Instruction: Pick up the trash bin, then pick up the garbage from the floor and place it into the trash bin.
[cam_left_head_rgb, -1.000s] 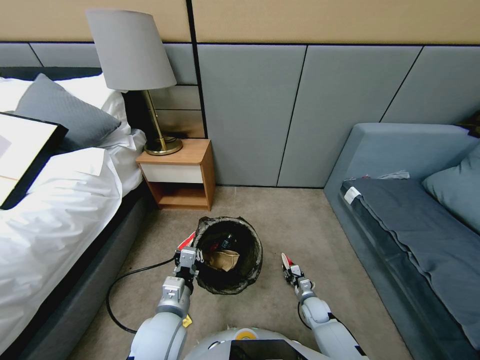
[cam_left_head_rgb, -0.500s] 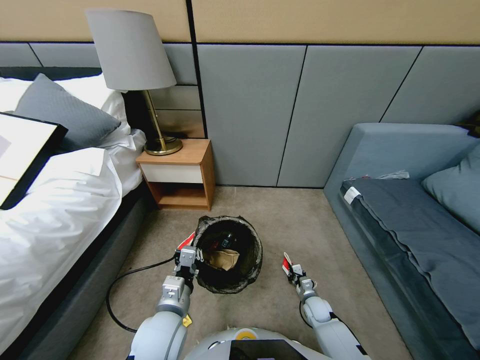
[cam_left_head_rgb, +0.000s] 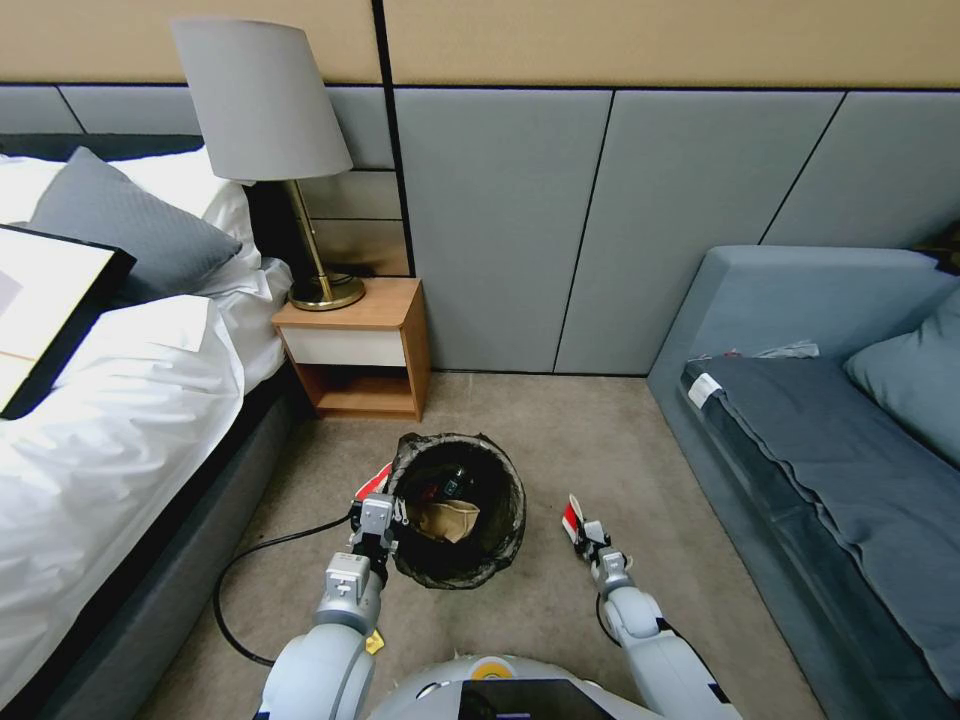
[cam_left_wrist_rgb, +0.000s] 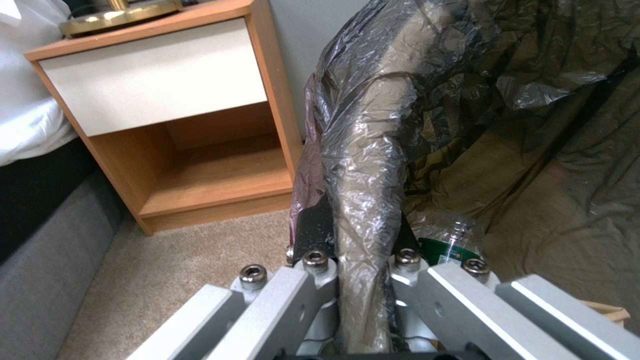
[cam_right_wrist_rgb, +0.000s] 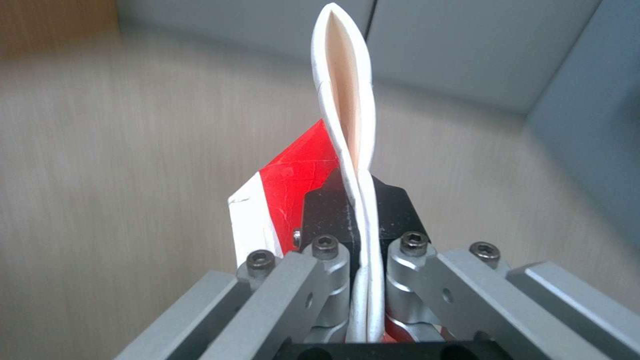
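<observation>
The left gripper (cam_left_head_rgb: 383, 499) is clamped tight on the bin (cam_left_head_rgb: 457, 507) rim (bag-covered), above the carpet by the nightstand (cam_left_head_rgb: 355, 345). The right gripper (cam_left_head_rgb: 578, 524), beside it, pinches a flattened red-and-white wrapper (cam_right_wrist_rgb: 340, 150).

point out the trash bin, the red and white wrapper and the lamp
trash bin (cam_left_head_rgb: 505, 520), head view, bag-covered right wall
red and white wrapper (cam_right_wrist_rgb: 293, 175), right wrist view, red panel
lamp (cam_left_head_rgb: 262, 100), head view, grey shade

L arm reaches fwd and down, left tool (cam_left_head_rgb: 377, 520) clamped on the trash bin (cam_left_head_rgb: 455, 508) rim. R arm low, stretched fwd, right tool (cam_left_head_rgb: 583, 530) pinched tight on a red-and-white wrapper (cam_right_wrist_rgb: 343, 150), held upright.
</observation>
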